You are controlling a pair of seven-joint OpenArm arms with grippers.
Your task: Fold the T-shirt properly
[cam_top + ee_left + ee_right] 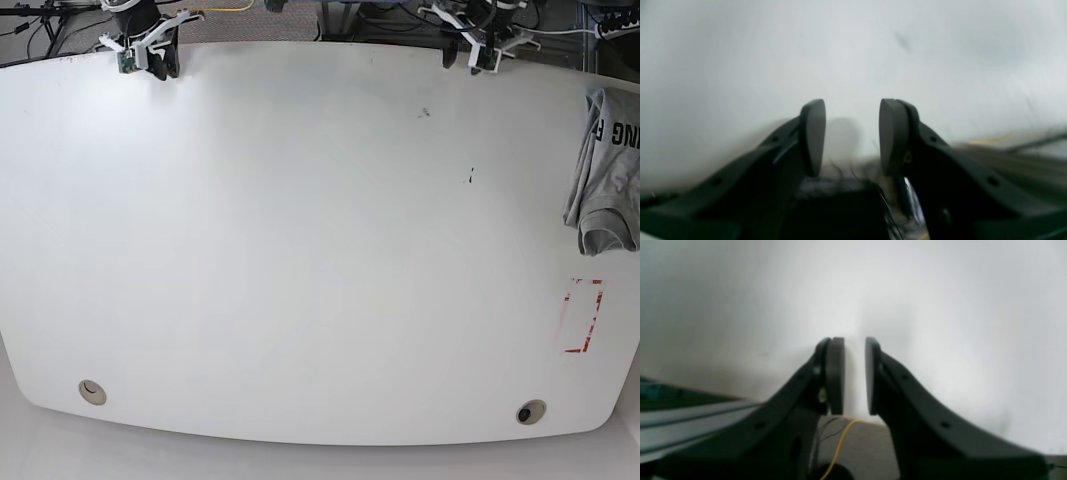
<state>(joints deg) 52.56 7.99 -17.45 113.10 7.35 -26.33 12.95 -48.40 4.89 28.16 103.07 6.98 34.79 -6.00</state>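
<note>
A wide white table (300, 240) fills the base view, and both arms sit at its far edge. The left gripper (852, 136) is at the far right of that view, above the table's back rim; in its wrist view the two dark pads stand clearly apart with only white tabletop showing between them, and nothing is held. The right gripper (854, 375) is at the far left corner; its pads stand close together with a narrow slit of white surface between them, and nothing is pinched there. The grey T-shirt (603, 170) lies at the right edge of the table, well apart from both grippers, folded into a narrow, fairly neat bundle with dark lettering showing near its far end; part of it runs out of the picture on the right. Just nearer than the shirt, a red rectangular outline (583, 316) is marked on the tabletop. Two round grommet holes sit near the table's near edge, one at the left (92, 392) and one at the right (530, 411). A yellow cable (836, 450) trails on the floor beneath the right gripper.
</note>
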